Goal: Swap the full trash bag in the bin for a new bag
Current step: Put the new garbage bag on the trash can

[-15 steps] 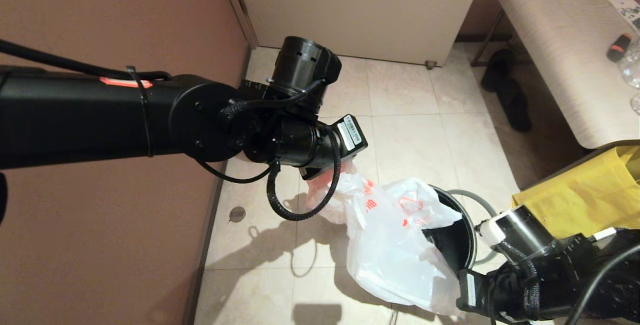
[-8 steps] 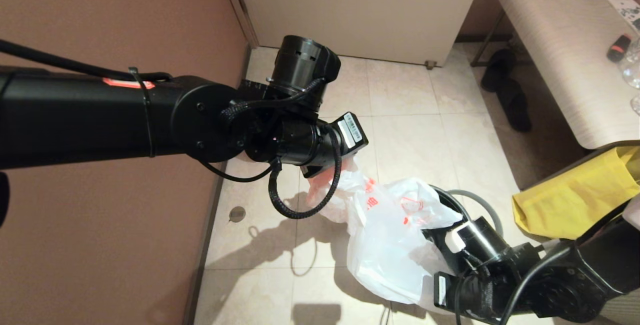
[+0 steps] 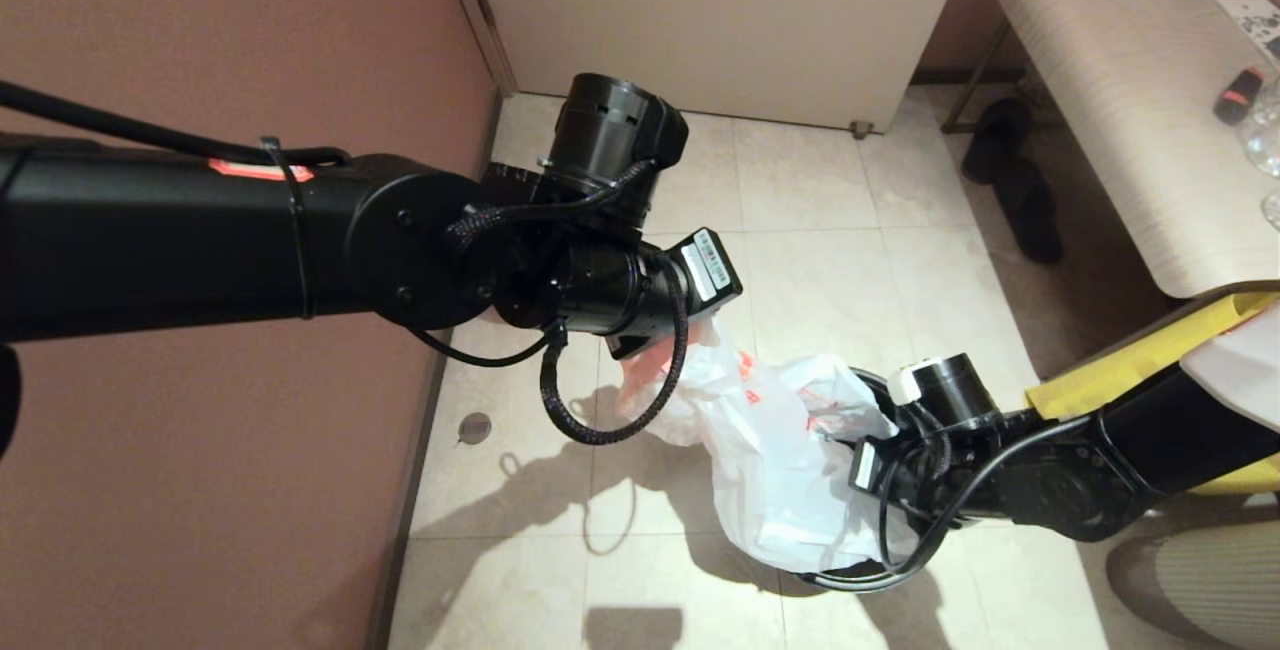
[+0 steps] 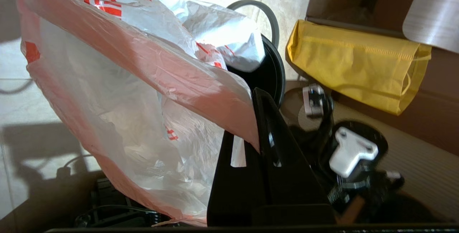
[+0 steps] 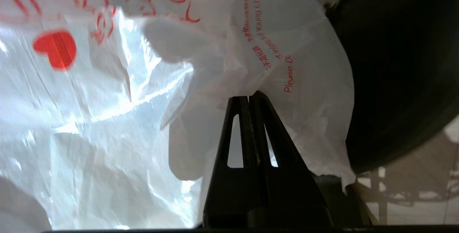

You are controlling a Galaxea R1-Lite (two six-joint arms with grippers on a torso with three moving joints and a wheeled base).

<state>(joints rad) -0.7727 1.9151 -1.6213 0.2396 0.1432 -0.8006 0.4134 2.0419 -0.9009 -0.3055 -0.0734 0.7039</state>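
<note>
1. The new bag (image 3: 770, 460), thin white plastic with red print and nothing showing through it, hung stretched between the 2 arms. It lay partly over the mouth of the black bin (image 3: 880, 475).

2. The left gripper (image 4: 259, 118) was clenched on the bag's pink-red handle band. In the head view it sat at about 10 o'clock from the bin, up high.

3. The right gripper (image 5: 249, 98) was pinched tight on a fold of the same bag. In the head view it sat right at the bin's mouth, low down, at about 3 o'clock from the bag.

4. So the bag's long line ran from 10 o'clock, up high at the left gripper, down to 4 o'clock at the bin.

5. The right arm was much nearer the bin than the left arm. The bin's dark inside showed just beside its closed jaws in the right wrist view.

6. My guess: the next move was to push the bag down into the bin, so the right arm fitted best.

7. The grey ring (image 3: 975, 410) lay loose at the bin's far side, near the yellow bag (image 4: 355, 70).

8. I could not see the full trash bag.
</note>
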